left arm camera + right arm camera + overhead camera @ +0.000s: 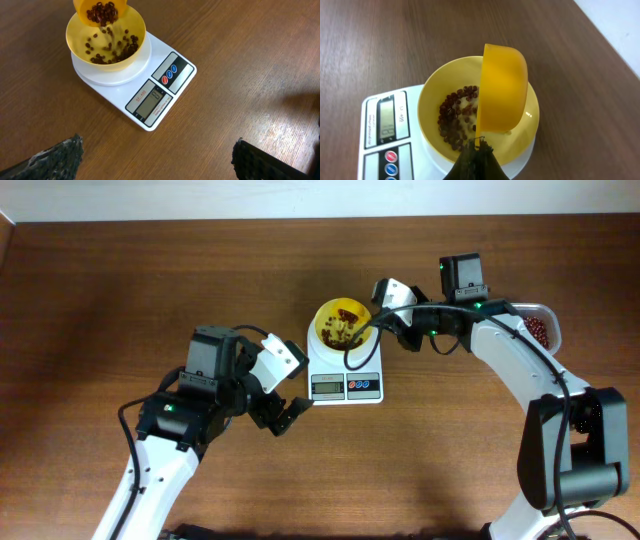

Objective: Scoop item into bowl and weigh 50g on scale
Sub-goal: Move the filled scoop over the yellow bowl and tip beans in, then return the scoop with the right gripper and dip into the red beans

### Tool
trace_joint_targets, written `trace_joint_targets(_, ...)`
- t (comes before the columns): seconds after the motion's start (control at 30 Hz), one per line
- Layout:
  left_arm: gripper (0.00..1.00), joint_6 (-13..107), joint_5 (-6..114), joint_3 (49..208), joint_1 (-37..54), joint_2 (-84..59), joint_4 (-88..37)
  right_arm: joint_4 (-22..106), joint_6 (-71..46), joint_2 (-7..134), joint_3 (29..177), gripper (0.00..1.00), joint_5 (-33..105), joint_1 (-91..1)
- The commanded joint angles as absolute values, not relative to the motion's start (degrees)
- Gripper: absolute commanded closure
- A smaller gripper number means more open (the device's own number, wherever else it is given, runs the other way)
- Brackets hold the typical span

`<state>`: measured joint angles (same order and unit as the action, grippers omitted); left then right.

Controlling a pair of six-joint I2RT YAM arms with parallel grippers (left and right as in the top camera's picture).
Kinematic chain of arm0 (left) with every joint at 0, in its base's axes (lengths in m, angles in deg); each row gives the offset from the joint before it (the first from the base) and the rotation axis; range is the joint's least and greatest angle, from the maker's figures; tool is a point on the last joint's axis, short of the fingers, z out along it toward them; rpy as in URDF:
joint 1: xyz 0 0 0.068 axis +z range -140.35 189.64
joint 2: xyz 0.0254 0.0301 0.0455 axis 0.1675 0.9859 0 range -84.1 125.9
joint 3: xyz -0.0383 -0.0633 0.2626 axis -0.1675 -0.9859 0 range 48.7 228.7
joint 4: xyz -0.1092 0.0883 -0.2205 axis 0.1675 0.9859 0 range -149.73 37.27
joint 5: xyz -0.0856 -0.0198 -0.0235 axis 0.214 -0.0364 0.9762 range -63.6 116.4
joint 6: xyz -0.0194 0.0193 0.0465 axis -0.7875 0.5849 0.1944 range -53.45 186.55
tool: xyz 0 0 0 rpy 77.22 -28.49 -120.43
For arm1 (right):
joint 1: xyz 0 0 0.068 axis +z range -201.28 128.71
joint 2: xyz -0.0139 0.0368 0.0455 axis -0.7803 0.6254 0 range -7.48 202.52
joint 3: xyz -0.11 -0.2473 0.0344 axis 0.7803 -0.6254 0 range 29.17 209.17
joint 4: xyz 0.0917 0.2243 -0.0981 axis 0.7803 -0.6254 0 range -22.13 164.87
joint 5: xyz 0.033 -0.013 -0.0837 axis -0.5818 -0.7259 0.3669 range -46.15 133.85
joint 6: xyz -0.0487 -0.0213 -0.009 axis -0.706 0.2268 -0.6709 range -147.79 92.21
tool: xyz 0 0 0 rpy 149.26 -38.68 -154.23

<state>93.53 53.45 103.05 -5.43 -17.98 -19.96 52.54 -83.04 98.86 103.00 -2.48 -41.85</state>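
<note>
The pale yellow bowl (335,333) sits on the white scale (345,377). Red-brown beans (111,48) lie in it. My right gripper (479,150) is shut on the handle of a yellow scoop (502,95), tipped on its side over the bowl (435,95). In the left wrist view the scoop (100,10) pours beans into the bowl (80,42) on the scale (165,60). My left gripper (283,412) is open and empty, raised over the table just left of the scale's front. The scale display (386,118) is too blurred to read.
A clear plastic tub (541,328) with more beans stands at the back right, behind my right arm. The brown wooden table's far edge runs along the top of the overhead view.
</note>
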Motion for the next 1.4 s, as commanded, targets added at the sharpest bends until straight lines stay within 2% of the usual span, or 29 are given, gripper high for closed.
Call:
trace_joint_targets(0.0,0.01,93.0,54.5,102.5,-5.3,-17.8,-20.0,53.2,-89.5,99.3,103.1,0.96,-1.2,-41.5)
trace_joint_targets(0.17,0.01,93.0,54.5,102.5,-5.3,-17.8,-20.0,53.8,-93.6,99.3,103.1,0.96,3.9,-41.5)
trace_joint_targets(0.33,0.01,93.0,54.5,102.5,-5.3,-17.8,-20.0,54.3,-91.7,99.3,103.1,0.96,3.8,-41.5)
trace_joint_targets(0.5,0.01,93.0,54.5,102.5,-5.3,-17.8,-20.0,54.1,-73.8,97.6,103.1,0.96,1.1,-41.5)
trace_joint_targets(0.67,0.01,93.0,54.5,102.5,-5.3,-17.8,-20.0,54.1,-45.9,92.4,103.1,0.96,0.6,-42.5)
trace_joint_targets(0.77,0.01,93.0,54.5,102.5,-5.3,-17.8,-20.0,54.1,-32.4,90.6,103.1,0.96,0.8,-45.9)
trace_joint_targets(0.87,0.01,93.0,54.5,102.5,-5.3,-17.8,-20.0,53.1,-19.2,89.3,103.1,0.96,-0.8,-54.2)
trace_joint_targets(1.03,0.01,93.0,54.5,102.5,-5.3,-17.8,-20.0,44.4,-18.8,88.1,103.1,0.96,-5.1,-65.1)
trace_joint_targets(1.13,0.01,93.0,54.5,102.5,-5.3,-17.8,-20.0,38.2,-24.3,85.7,103.1,0.96,-4.5,-70.9)
trace_joint_targets(1.27,0.01,93.0,54.5,102.5,-5.3,-17.8,-20.0,33.2,-28.5,82.6,103.1,0.96,3.9,-75.8)
trace_joint_targets(1.37,0.01,93.0,54.5,102.5,-5.3,-17.8,-20.0,31.0,-30.7,82.3,103.1,0.96,17.1,-76.1)
